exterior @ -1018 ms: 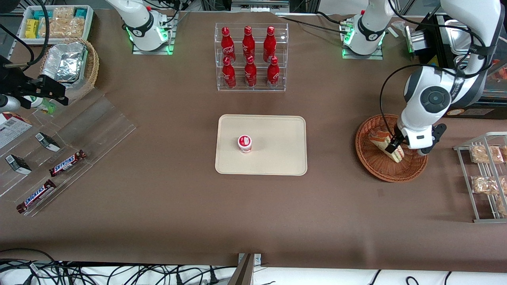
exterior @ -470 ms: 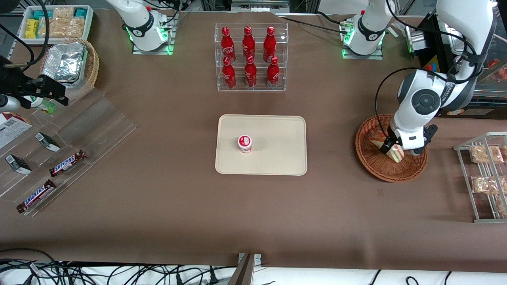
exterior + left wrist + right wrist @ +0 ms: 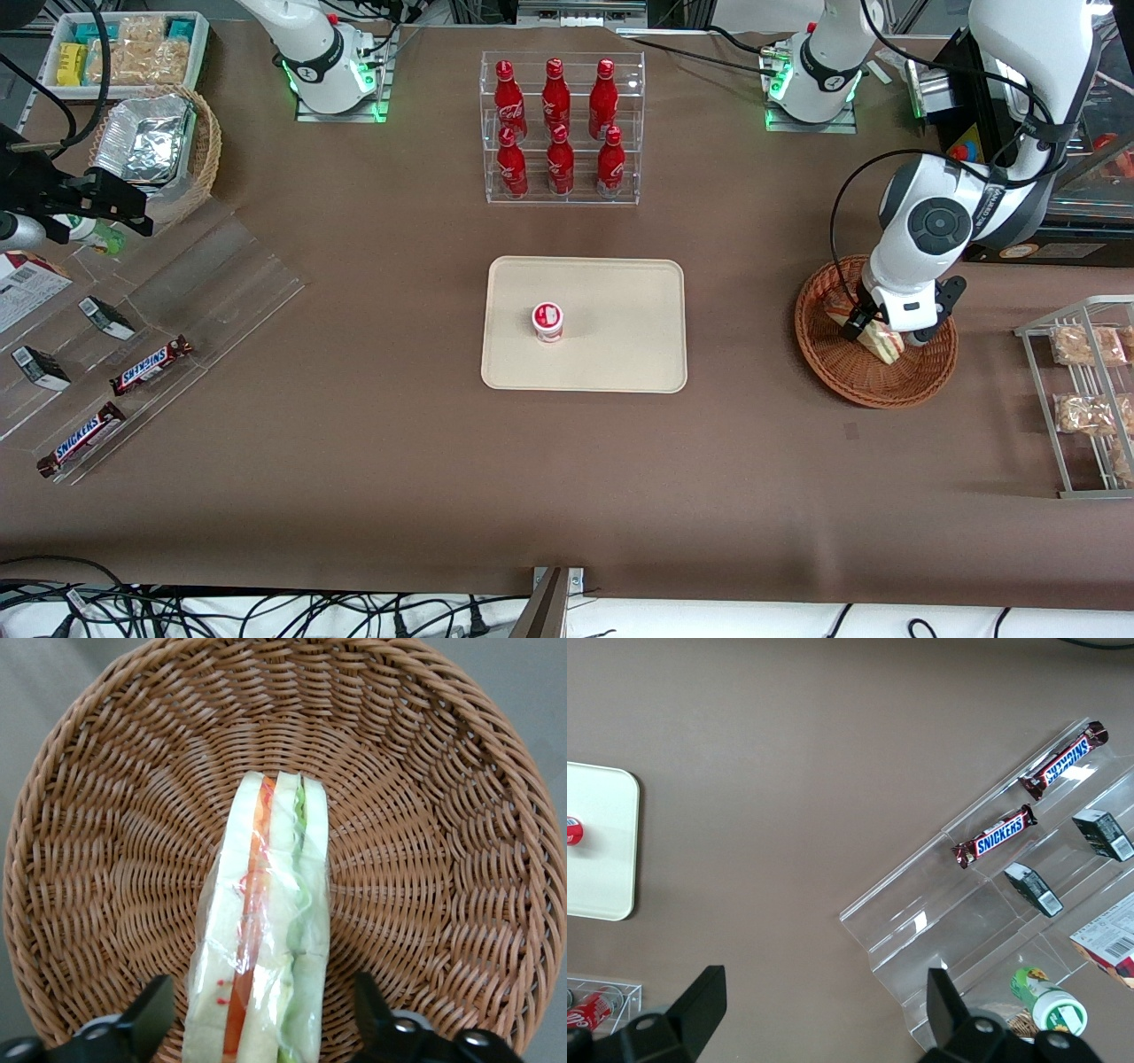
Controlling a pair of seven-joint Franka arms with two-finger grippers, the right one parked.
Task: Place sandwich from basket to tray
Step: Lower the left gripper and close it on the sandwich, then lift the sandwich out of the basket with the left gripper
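Hand (image 3: 257,1028) hung open over basket (image 3: 850,377), fingers (image 3: 146,1019) straddling sandwich (image 3: 266,930) untouched. Brown tabletop (image 3: 354,461). Sandwich lay in basket, long axis running away from hand, narrow end outward.

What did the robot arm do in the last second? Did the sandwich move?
The arm swung a little toward the tray, carrying the claw over the basket farther from the front camera. The sandwich between its fingers stayed where it lay and is not in the tray yet. In the wrist view the fingers stand apart, clear of the wrap. The cup stayed put.
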